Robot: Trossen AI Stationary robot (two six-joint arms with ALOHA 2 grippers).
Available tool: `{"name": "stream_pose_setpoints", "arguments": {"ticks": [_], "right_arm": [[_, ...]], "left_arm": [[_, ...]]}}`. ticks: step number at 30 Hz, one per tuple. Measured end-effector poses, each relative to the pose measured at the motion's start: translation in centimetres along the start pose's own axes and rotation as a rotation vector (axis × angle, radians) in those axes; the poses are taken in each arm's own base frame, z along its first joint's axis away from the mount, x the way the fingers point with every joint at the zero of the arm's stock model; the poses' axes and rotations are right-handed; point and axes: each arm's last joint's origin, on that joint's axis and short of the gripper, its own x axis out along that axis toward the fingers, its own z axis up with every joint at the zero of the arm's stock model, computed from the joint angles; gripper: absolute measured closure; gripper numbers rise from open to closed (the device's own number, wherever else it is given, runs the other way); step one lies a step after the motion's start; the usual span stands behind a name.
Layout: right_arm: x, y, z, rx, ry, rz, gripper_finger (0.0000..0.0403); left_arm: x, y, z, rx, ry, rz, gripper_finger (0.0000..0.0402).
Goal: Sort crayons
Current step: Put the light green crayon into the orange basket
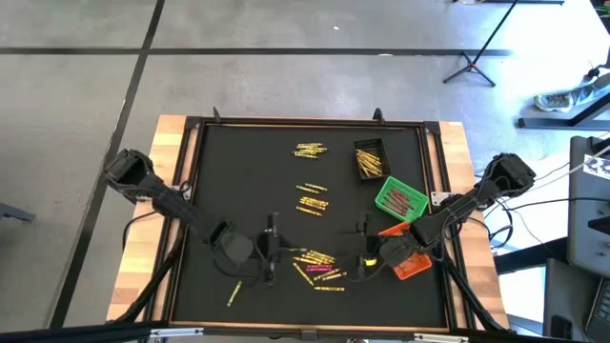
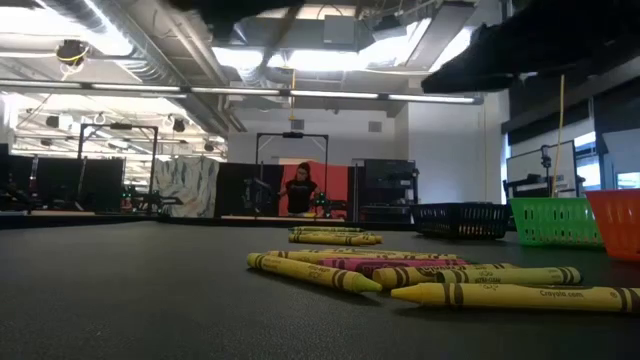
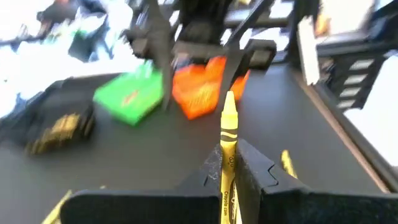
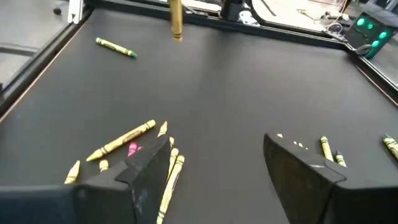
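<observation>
At the left of the black mat (image 1: 238, 171), the left gripper (image 1: 271, 246) is clenched on one yellow crayon (image 3: 227, 155), which stands up between its two fingers with the tip pointing toward the bins. A lone yellow crayon (image 1: 232, 294) lies apart near the front left of the mat. Just right of the left gripper sits the front pile of crayons (image 1: 317, 267), mostly yellow with at least one pink one; the exact number cannot be told from above. Farther back lie three smaller groups of yellow crayons: one in the middle (image 1: 312, 203), a pair or so just behind it (image 1: 311, 187), and one near the far edge (image 1: 309, 150). To the right stand three bins: a black bin (image 1: 371, 158) holding yellow crayons, a green bin (image 1: 400, 197) with reddish ones, and an orange bin (image 1: 408, 257) partly hidden under the right arm. The right gripper (image 4: 214, 168) hangs over the right edge of the front pile with its jaws spread wide, grasping nothing, crayons lying below and between its fingers.
</observation>
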Motion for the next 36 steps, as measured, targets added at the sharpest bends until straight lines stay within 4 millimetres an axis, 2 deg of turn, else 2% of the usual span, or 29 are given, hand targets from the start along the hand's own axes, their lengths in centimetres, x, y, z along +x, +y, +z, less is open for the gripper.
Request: {"name": "stream_pose_setpoints", "arguments": {"ticks": [4,13,20,27,31,36], "right_arm": [[0.5,-0.7,0.4,-0.003,-0.024,-0.002,0.0172],[1.2,-1.7,1.9,-0.033,-0.150,0.118,0.0199],[1.5,-2.3,2.4,-0.018,-0.191,0.140,0.0203],[3.0,-1.2,2.0,-0.076,-0.280,0.191,0.0209],[3.3,-1.1,2.0,-0.105,-0.320,0.168,0.0246],[3.3,-1.1,2.1,-0.144,-0.330,0.155,0.0339]], "left_arm": [[2.0,1.1,0.3,0.066,-0.102,-0.069,0.0396],[5.3,2.5,-0.9,0.181,-0.272,-0.143,0.0395],[6.1,2.9,-1.4,0.201,-0.349,-0.109,0.0395],[6.3,2.8,-1.4,0.203,-0.393,-0.069,0.0395],[6.3,2.8,-1.4,0.203,-0.396,-0.067,0.0395],[6.3,2.7,-1.5,0.201,-0.392,-0.070,0.0395]]}}
